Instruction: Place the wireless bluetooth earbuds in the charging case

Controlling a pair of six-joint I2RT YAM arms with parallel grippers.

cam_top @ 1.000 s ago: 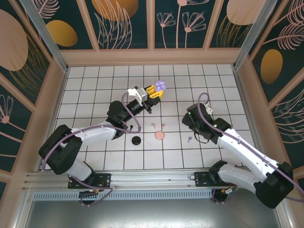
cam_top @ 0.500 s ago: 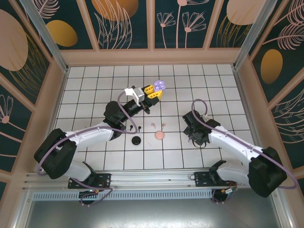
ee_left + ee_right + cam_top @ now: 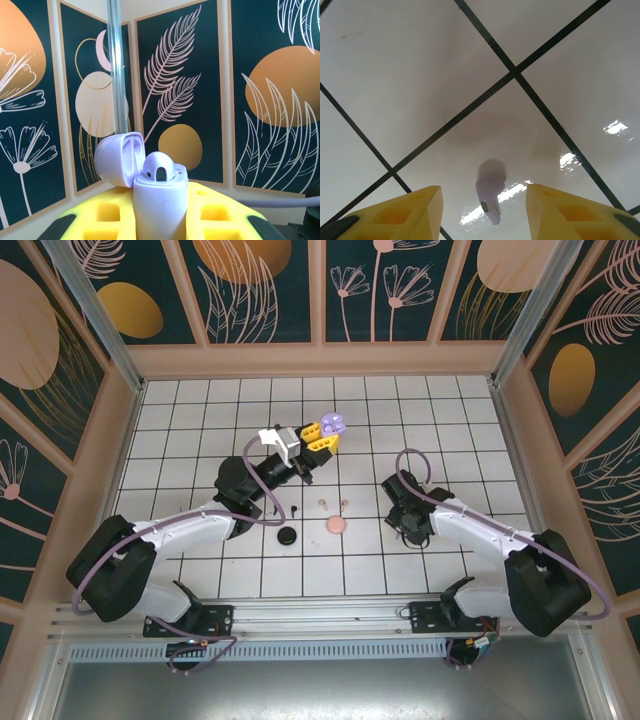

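Observation:
My left gripper (image 3: 322, 436) is shut on a lilac charging case (image 3: 160, 205) and holds it upright above the floor, toward the back. The case lid (image 3: 116, 159) is flipped open. One lilac earbud (image 3: 159, 169) sits in the case, its rounded head sticking out. On a white tile lies a second lilac earbud (image 3: 490, 192), stem toward the camera. My right gripper (image 3: 485, 212) hangs just over it, open, one yellow finger (image 3: 400, 215) on each side and neither touching. Seen from the top, the right gripper (image 3: 405, 525) points down at the floor.
Two pink earbuds (image 3: 323, 503) (image 3: 344, 502) and a pink disc (image 3: 336, 525) lie mid-floor between the arms. A black disc (image 3: 287, 535) and a small black earbud (image 3: 296, 508) lie near the left forearm. Patterned walls enclose the tiled floor (image 3: 200, 440).
My right gripper has dropped and shifted slightly toward the front over the lilac earbud, its jaws narrowing. The left arm has drifted slightly left, the case still in its grip.

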